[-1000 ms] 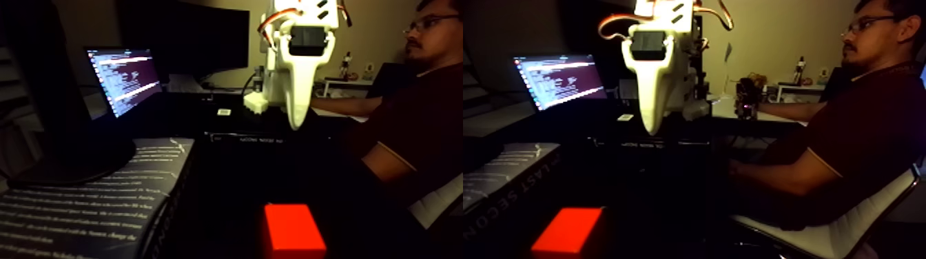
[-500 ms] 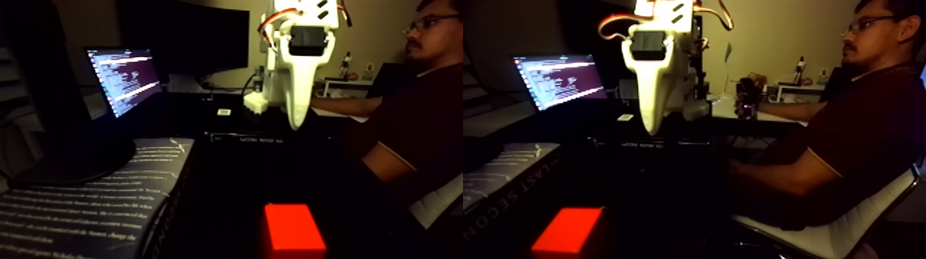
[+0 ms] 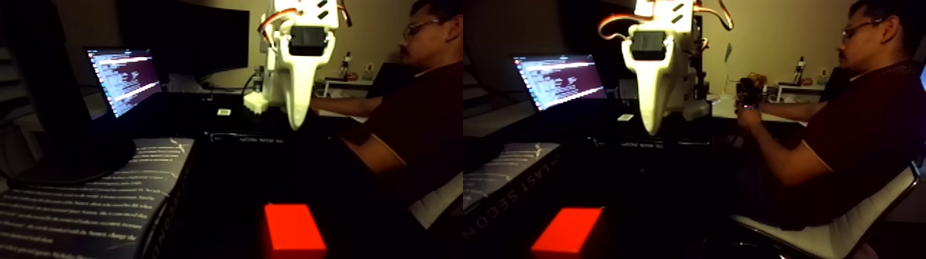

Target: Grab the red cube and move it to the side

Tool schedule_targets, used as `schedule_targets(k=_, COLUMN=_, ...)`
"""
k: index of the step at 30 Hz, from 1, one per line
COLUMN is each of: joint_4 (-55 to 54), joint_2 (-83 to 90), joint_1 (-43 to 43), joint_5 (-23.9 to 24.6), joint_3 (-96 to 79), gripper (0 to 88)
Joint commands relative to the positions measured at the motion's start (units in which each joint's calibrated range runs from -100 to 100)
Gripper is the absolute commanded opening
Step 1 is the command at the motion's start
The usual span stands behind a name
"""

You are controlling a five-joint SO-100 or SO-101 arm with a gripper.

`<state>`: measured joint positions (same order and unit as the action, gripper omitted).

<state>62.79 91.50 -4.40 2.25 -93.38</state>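
Observation:
The red cube (image 3: 294,229) lies on the dark table at the bottom of the fixed view's left half, and it appears again in the right half as the red cube (image 3: 568,231). My white gripper (image 3: 296,124) hangs from the top edge with its tip pointing down, well above and behind the cube. It touches nothing and holds nothing. It faces the camera as a single tapered white shape, so its jaws cannot be told apart.
A book with white print (image 3: 89,200) lies at the left beside the cube. Behind it stands a laptop with a lit screen (image 3: 124,79). A person (image 3: 413,117) sits at the right, one hand on a small device (image 3: 745,96) on a desk.
The person has lifted a forearm and hand to the device on the desk and turned the head. My arm and the red cube have not moved.

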Motion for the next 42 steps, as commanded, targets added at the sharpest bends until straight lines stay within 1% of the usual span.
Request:
schedule_targets(k=1, joint_4=0.38, joint_2=0.26, joint_1=0.4, joint_5=-0.18, joint_3=0.45, gripper=0.6)
schedule_targets(k=27, joint_4=-0.29, joint_2=-1.0, joint_1=0.4, joint_5=-0.18, joint_3=0.72, gripper=0.7)
schedule_targets(k=29, joint_4=-0.71, joint_2=-2.85, joint_1=0.4, joint_5=-0.23, joint_3=1.45, gripper=0.8)
schedule_targets(k=32, joint_4=-4.94, joint_2=-8.14, joint_1=0.4, joint_5=-0.39, joint_3=2.17, gripper=0.8)
schedule_targets(k=36, joint_4=-10.85, joint_2=-15.12, joint_1=0.32, joint_5=-2.82, joint_3=4.17, gripper=0.8)
schedule_targets(k=38, joint_4=-11.52, joint_2=-18.06, joint_1=0.32, joint_5=-2.93, joint_3=7.43, gripper=0.8)
schedule_targets(k=42, joint_4=-9.58, joint_2=-22.93, joint_1=0.4, joint_5=-3.63, joint_3=15.69, gripper=0.9)
